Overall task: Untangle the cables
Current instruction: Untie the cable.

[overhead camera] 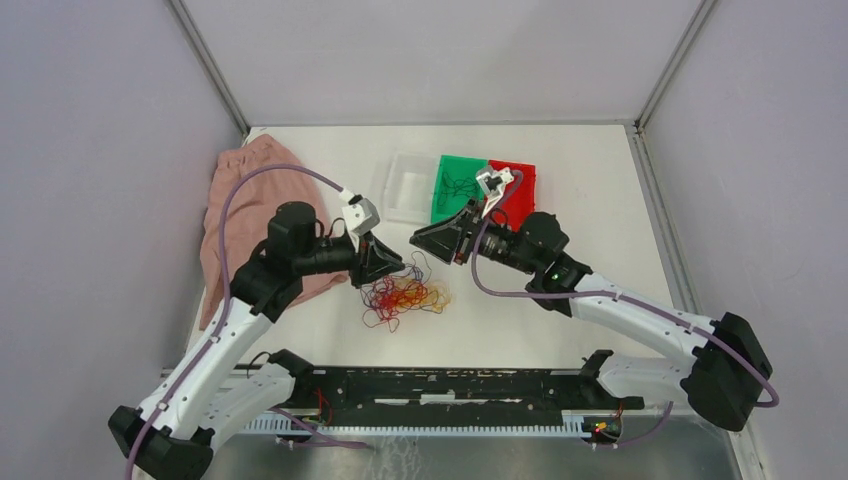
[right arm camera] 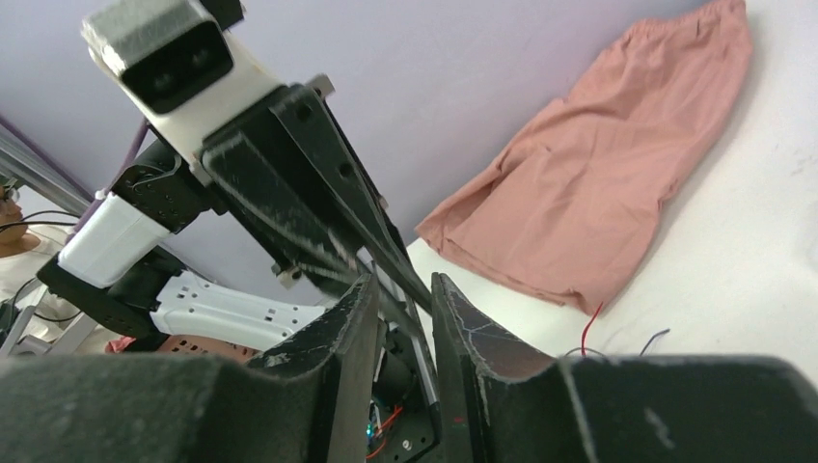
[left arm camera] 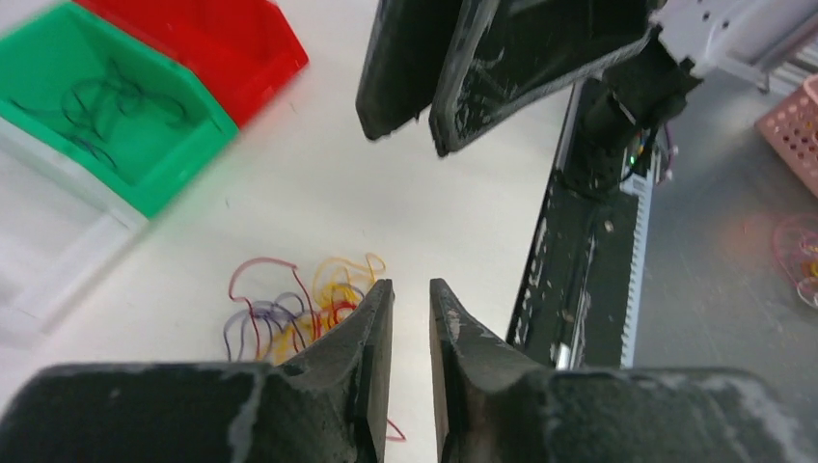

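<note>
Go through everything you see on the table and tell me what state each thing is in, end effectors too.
cables: tangled in one loose pile, none seen gripped.
green bin: holds a few dark cables.
red bin: visible part empty.
clear bin: looks empty.
pink cloth: spread out, rumpled.
left end effector: slightly open, nothing gripped.
right end effector: slightly open, nothing seen gripped.
</note>
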Tool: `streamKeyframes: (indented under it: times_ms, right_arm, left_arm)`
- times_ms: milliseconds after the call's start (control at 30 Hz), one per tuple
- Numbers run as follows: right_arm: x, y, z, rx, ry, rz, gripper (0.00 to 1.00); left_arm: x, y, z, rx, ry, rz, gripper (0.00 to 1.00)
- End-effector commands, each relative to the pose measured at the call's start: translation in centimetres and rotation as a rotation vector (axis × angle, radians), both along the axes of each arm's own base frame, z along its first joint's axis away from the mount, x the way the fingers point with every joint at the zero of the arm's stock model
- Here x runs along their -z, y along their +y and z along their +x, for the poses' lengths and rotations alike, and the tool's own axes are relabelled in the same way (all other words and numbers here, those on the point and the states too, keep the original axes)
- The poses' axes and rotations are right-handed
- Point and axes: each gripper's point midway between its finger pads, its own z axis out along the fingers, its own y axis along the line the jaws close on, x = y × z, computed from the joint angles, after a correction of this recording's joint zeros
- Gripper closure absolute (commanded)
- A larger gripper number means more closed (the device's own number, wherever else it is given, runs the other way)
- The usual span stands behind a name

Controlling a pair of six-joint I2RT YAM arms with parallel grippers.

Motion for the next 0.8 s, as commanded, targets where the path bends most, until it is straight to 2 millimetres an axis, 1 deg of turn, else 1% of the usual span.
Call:
streamKeyframes:
  times_ms: [0, 67, 100, 133, 200, 267, 333, 433, 500, 533, 633, 767]
  right_arm:
    - [-2.0, -0.2, -0.2, 0.004, -0.057, 0.007, 0.62]
    - [0.7, -1.2, 1.2, 0.1, -0.043, -0.113, 0.57]
    - [2.4, -1.8, 1.8, 0.143, -0.033, -0.187, 0.55]
    - [4.0, -2.4, 2.5, 0.183, -0.021, -0.258, 0.54]
    - [7.3, -3.5, 3.4, 0.232, 0.01, -0.374, 0.5]
    - [10.4, -3.9, 3.6, 0.217, 0.056, -0.477, 0.49]
    - [13.4, -3.8, 3.4, 0.166, 0.081, -0.578, 0.49]
    - [17.1, -3.5, 3.6, 0.111, 0.087, -0.707, 0.46]
    - [18.6, -3.2, 3.9, 0.075, 0.075, -0.765, 0.45]
    - [19.0, -3.0, 4.2, 0.068, 0.068, -0.782, 0.45]
    - [19.6, -2.0, 5.4, 0.065, 0.049, -0.795, 0.44]
    - [20.6, -0.4, 6.9, 0.06, 0.053, -0.808, 0.41]
  left_arm:
    - [4.0, 0.8, -1.2, 0.097, -0.004, 0.142, 0.71]
    - [5.8, 1.7, -1.6, 0.119, -0.003, 0.223, 0.69]
    - [6.6, 2.0, -1.7, 0.122, 0.003, 0.248, 0.67]
    - [7.1, 2.2, -1.6, 0.104, 0.018, 0.261, 0.65]
    - [7.7, 2.4, -0.8, 0.043, 0.04, 0.258, 0.64]
    - [7.4, 2.3, -0.2, 0.011, 0.037, 0.229, 0.64]
    - [6.8, 2.1, -0.1, 0.01, 0.034, 0.19, 0.64]
    - [5.9, 1.9, 0.1, 0.014, 0.031, 0.169, 0.64]
    - [5.3, 1.9, 0.4, 0.008, 0.021, 0.164, 0.64]
    - [5.0, 2.0, 0.6, 0.005, 0.017, 0.16, 0.64]
    - [4.1, 2.0, 0.6, 0.006, -0.002, 0.151, 0.64]
    - [3.5, 2.1, 0.6, 0.002, -0.014, 0.144, 0.64]
